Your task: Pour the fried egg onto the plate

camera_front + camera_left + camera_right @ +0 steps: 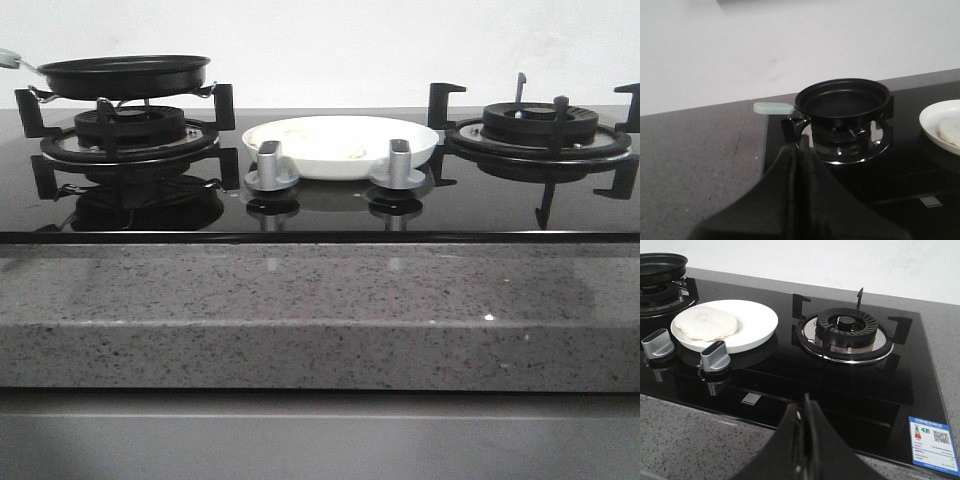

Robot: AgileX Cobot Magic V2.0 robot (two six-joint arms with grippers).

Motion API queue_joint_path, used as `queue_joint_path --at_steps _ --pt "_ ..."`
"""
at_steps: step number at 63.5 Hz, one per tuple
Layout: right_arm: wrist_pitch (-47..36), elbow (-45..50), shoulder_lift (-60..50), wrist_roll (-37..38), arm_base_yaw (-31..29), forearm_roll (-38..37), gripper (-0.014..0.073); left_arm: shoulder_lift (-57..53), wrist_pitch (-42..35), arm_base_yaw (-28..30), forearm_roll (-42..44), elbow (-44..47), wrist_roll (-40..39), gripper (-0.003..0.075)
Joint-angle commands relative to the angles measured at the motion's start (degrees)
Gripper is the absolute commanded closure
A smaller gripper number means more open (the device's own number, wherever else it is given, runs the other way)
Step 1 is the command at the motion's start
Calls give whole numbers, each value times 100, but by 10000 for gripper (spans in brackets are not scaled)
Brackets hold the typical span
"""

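The fried egg point(706, 324), a pale flat oval, lies on the white plate point(757, 322) in the middle of the black glass hob. In the front view the plate point(420, 142) sits behind two knobs and the egg point(352, 150) barely shows; in the left wrist view the plate's point(930, 122) edge holds the egg point(950, 130). The black frying pan point(842, 100), with a pale green handle point(772, 107), rests empty on the left burner point(130, 128). My left gripper point(804, 142) is shut and empty, short of the pan. My right gripper point(805, 402) is shut and empty over the hob's front edge.
Two silver knobs point(270, 168) point(400, 166) stand in front of the plate. The right burner point(847, 330) with black pan supports is bare. A grey speckled stone counter point(320, 310) runs along the front, and a white wall stands behind. An energy label point(934, 444) sits on the hob corner.
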Motion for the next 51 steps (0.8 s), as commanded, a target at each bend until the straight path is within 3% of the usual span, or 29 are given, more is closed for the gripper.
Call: queue_joint_path --at_steps 1,38,51 --pt "-465 -151 42 -49 -12 35 694 -27 -523 -57 1128 8 -1313 741" --pt "-460 -151 42 -49 -12 35 694 -2785 -650 -12 712 2398 -1370 741" --pt "-449 -151 42 -49 -12 35 694 -2761 -504 240 559 2520 -1370 741"
